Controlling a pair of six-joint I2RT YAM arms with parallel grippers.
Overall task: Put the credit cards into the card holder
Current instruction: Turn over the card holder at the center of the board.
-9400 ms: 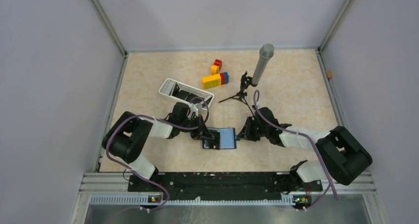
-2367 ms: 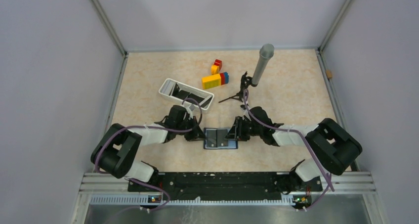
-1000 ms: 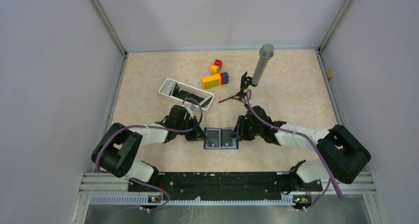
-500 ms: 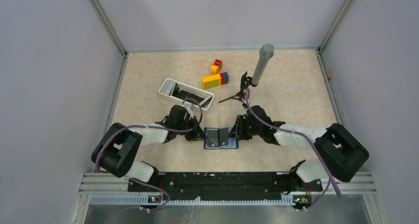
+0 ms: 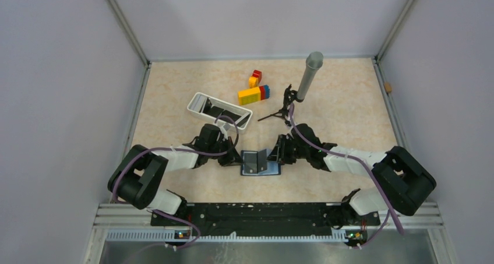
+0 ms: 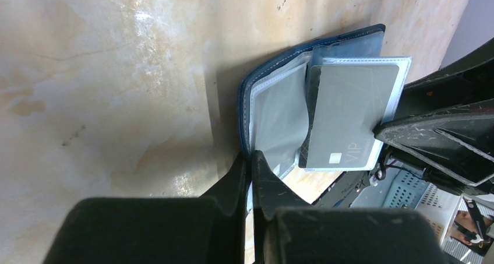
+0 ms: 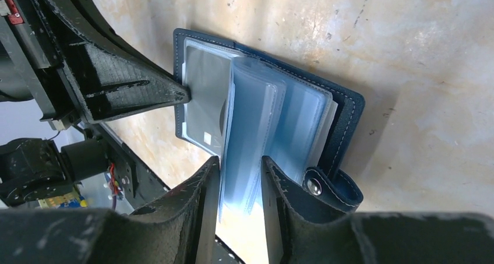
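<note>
The navy card holder (image 5: pixel 269 166) lies open between my grippers, also in the left wrist view (image 6: pixel 256 83) and the right wrist view (image 7: pixel 343 109). A grey credit card (image 6: pixel 349 118) marked VIP sits in a clear sleeve that stands up from the holder. My left gripper (image 5: pixel 238 158) is shut on the holder's left edge (image 6: pixel 251 157). My right gripper (image 5: pixel 274 156) is part open around a bundle of clear sleeves (image 7: pixel 253 130), its jaws standing either side of them (image 7: pixel 240 185). More dark cards (image 5: pixel 219 110) lie in the white tray.
The white tray (image 5: pixel 197 100) stands behind the left gripper. Coloured blocks (image 5: pixel 254 94) lie at the back middle. A grey cylinder (image 5: pixel 309 71) leans on a small black tripod (image 5: pixel 283 109) just behind the right arm. Walls close in the sides.
One second ago the holder's sleeves lay flat. The right gripper has lifted a sleeve page, which now stands upright over the middle. The left gripper has not moved.
</note>
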